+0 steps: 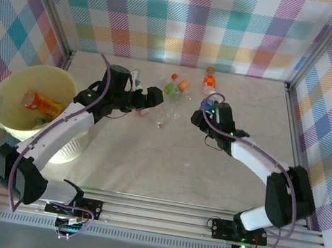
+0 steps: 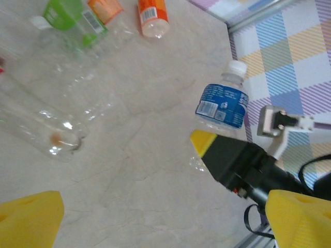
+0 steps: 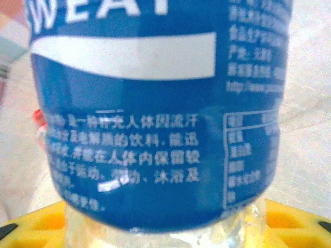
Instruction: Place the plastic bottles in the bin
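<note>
The right gripper (image 1: 208, 111) has its jaws clamped on a blue-labelled bottle (image 3: 155, 113) at the far middle of the table (image 1: 166, 162); its label reads "WEAT" in white above small Chinese print. The left gripper (image 2: 165, 219) holds its jaws wide apart. An orange-labelled bottle (image 1: 42, 103) lies in the bin (image 1: 7, 81).

Two tabletop robot arms, the left arm (image 1: 62, 132) and the right arm (image 1: 256, 157), are wearing white shells between black joints. Purple cables (image 1: 106, 85) are looping alongside them and small green lights (image 1: 88, 94) are glowing near the wrists. The left arm's fingers (image 2: 31, 219) are showing bright yellow pads.
</note>
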You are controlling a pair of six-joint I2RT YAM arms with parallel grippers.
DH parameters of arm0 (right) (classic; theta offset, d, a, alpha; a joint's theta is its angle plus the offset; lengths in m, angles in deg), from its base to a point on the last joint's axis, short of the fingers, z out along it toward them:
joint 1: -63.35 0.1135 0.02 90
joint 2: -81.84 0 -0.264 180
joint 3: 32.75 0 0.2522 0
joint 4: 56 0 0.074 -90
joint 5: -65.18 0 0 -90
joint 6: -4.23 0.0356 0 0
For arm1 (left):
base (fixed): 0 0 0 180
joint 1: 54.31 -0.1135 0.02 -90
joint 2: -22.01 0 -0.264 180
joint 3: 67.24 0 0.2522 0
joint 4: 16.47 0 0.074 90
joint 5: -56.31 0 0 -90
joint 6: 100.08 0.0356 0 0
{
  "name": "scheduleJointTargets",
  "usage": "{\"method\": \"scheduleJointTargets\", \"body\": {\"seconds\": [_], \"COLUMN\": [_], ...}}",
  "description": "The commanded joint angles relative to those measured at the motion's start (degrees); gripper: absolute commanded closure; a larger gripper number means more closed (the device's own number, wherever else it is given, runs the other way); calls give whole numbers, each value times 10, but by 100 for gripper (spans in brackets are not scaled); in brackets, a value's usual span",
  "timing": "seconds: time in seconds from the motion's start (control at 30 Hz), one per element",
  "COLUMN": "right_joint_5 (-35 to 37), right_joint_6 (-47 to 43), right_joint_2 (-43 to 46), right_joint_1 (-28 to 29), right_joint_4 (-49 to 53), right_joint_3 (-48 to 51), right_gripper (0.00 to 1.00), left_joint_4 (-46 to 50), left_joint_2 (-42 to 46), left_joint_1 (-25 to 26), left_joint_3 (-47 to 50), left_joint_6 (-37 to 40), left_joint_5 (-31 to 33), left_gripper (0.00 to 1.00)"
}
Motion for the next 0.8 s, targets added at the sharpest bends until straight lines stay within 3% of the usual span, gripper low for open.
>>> {"method": "scheduleJointTargets", "body": {"seconds": [0.0, 0.2, 0.53, 0.6, 0.77], "right_joint_5": [-44, -123, -248, -264, -315], "right_joint_6": [-57, -121, -173, -166, -158], "right_joint_2": [59, 132, 157, 150, 131], "right_joint_1": [2, 3, 3, 3, 8], "right_joint_4": [-128, -136, -81, -81, -87], "right_joint_3": [54, 84, 51, 43, 19], "right_gripper": [74, 77, 68, 63, 68], "left_joint_4": [-34, -76, -187, -203, -200], "left_joint_2": [-20, -52, -58, -54, -42], "left_joint_1": [25, 55, 90, 94, 101], "left_joint_3": [-16, -32, -26, -21, -11], "left_joint_6": [-3, 6, 18, 16, 25], "left_joint_5": [-24, -69, -117, -110, -43], "left_gripper": [0, 0, 1, 2, 5]}}
